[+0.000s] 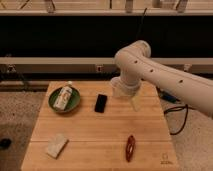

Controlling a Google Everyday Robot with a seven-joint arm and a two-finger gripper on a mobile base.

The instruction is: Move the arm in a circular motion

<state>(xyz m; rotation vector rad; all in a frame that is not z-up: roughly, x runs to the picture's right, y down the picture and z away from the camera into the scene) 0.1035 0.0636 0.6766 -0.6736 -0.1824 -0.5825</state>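
The large glossy white arm reaches in from the right edge and bends at a bulbous joint above the back middle of the wooden table. Its gripper hangs down from that joint, high above the table's back right part, next to a pale cup. The arm partly covers the cup. Nothing shows in the gripper.
A green bowl holding a white bottle stands at the back left. A black phone lies behind the middle. A pale sponge lies front left and a reddish-brown object front right. Cables hang off the right side.
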